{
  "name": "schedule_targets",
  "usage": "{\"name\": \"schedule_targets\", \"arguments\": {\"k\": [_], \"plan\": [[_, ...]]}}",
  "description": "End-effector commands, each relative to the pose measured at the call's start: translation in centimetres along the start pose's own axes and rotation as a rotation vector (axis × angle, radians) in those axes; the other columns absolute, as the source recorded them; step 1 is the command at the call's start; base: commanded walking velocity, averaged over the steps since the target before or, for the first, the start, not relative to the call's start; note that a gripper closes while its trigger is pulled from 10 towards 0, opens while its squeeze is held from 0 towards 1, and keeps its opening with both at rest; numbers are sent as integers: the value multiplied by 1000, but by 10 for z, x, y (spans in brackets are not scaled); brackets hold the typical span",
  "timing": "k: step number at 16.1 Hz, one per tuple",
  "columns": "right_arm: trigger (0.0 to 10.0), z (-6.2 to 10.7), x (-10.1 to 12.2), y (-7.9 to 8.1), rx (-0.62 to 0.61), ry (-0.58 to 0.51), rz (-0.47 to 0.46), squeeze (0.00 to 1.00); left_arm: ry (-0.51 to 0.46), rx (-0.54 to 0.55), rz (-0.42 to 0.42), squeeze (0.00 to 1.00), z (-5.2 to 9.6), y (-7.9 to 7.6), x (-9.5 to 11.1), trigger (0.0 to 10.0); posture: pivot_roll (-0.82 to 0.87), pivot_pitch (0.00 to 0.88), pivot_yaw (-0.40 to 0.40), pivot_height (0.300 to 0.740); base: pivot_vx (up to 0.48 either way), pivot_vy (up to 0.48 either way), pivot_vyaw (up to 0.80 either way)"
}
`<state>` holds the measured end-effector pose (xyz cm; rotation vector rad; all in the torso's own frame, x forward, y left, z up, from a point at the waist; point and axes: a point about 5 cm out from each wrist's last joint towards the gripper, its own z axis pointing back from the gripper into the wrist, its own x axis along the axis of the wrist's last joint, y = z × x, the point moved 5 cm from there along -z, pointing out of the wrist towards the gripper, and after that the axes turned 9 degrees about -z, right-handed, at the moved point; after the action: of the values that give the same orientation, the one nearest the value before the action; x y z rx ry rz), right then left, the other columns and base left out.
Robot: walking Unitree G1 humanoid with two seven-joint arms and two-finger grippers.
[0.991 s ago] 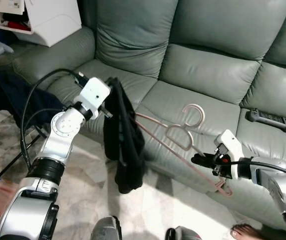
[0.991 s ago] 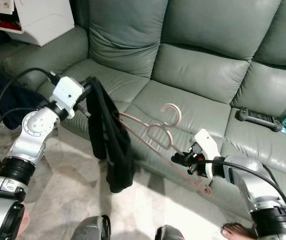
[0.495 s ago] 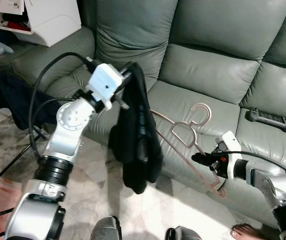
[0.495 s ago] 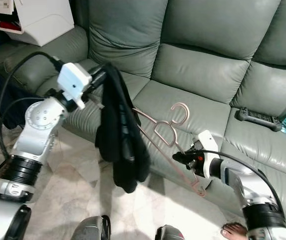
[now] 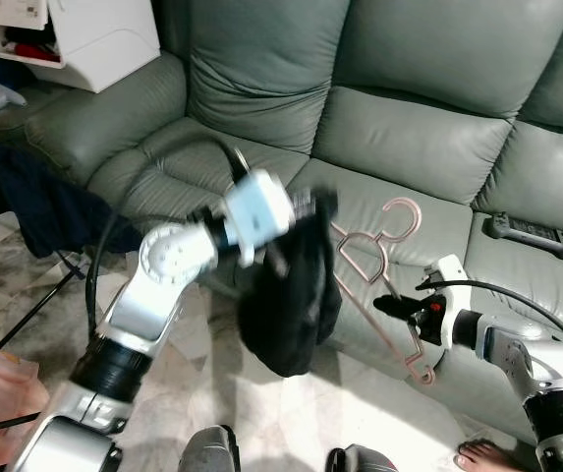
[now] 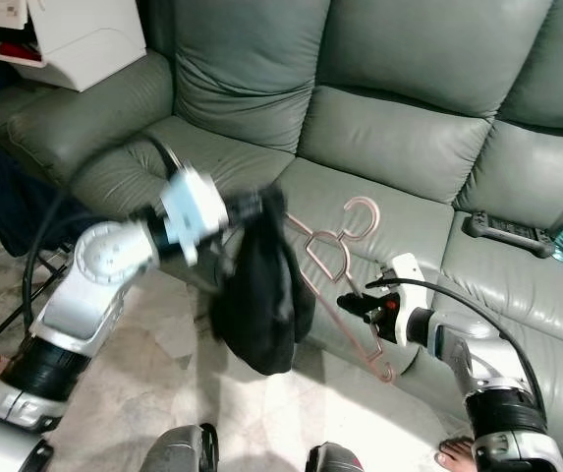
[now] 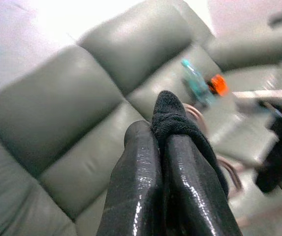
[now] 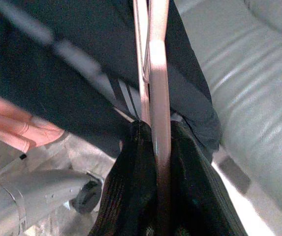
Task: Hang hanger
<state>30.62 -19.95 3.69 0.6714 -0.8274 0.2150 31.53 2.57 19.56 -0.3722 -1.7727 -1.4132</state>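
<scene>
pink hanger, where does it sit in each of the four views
Left eye view: pink hanger right of centre, over the sofa seat, between black garment and right gripper.
Right eye view: just right of centre, same neighbours.
Left wrist view: pale curved bars behind the left gripper pinching the cloth.
Right wrist view: a bar running up the middle, clamped between the fingers.
Shared landmark: the black garment.

sofa [image 5: 409,147]: smooth grey-green leather | garment [image 5: 296,300]: matt black knit cloth | hanger [image 5: 374,261]: smooth pink plastic
</scene>
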Motion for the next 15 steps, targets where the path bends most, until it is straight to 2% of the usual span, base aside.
{"name": "schedule_targets", "arguments": {"k": [1, 3, 5, 6, 8, 9, 11, 12, 13, 14, 15], "plan": [[10000, 0, 7, -3, -11, -13, 9, 0, -52, -29, -55, 0, -2, -1, 13, 10000, -21, 79, 43, 740, 0, 0, 0], [10000, 1, 24, -9, -46, -96, -17, 0, -68, -91, -30, 0, -4, -11, 18, 10000, -21, 79, 43, 740, 0, 0, 0], [10000, 0, 69, -3, -52, -328, -82, 0, -56, -137, 13, 0, -4, -31, 14, 10000, -24, 78, 50, 740, 0, 0, 0], [10000, 1, 96, 8, -15, -450, -115, 0, -45, -154, 50, 0, -4, -42, 11, 10000, -23, 77, 51, 740, 0, 0, 0], [10000, 4, 135, 24, 35, -623, -183, 0, -34, -176, 89, 0, -5, -58, 7, 10000, -24, 78, 51, 740, 0, 0, 0], [10000, 9, 167, 33, 66, -771, -272, 0, -31, -181, 112, 0, -7, -67, 5, 10000, -25, 76, 48, 740, 0, 0, 0], [10000, 12, 200, 53, 170, -900, -391, 0, -15, -178, 118, 0, -9, -74, 0, 10000, -27, 75, 49, 740, 0, 0, 0], [10000, 11, 211, 67, 224, -928, -409, 0, -7, -170, 116, 0, -11, -76, -2, 10000, -29, 72, 51, 740, 0, 0, 0], [10000, 8, 223, 94, 345, -926, -414, 0, 6, -146, 108, 0, -13, -76, -5, 10000, -29, 70, 48, 740, 0, 0, 0], [10000, 7, 230, 122, 449, -914, -377, 0, 20, -119, 95, 0, -15, -74, -10, 10000, -27, 67, 45, 740, 0, 0, 0], [10000, 14, 236, 149, 599, -897, -362, 0, 81, -117, 52, 0, -15, -75, -22, 10000, -28, 64, 38, 740, 0, 0, 0]]}}
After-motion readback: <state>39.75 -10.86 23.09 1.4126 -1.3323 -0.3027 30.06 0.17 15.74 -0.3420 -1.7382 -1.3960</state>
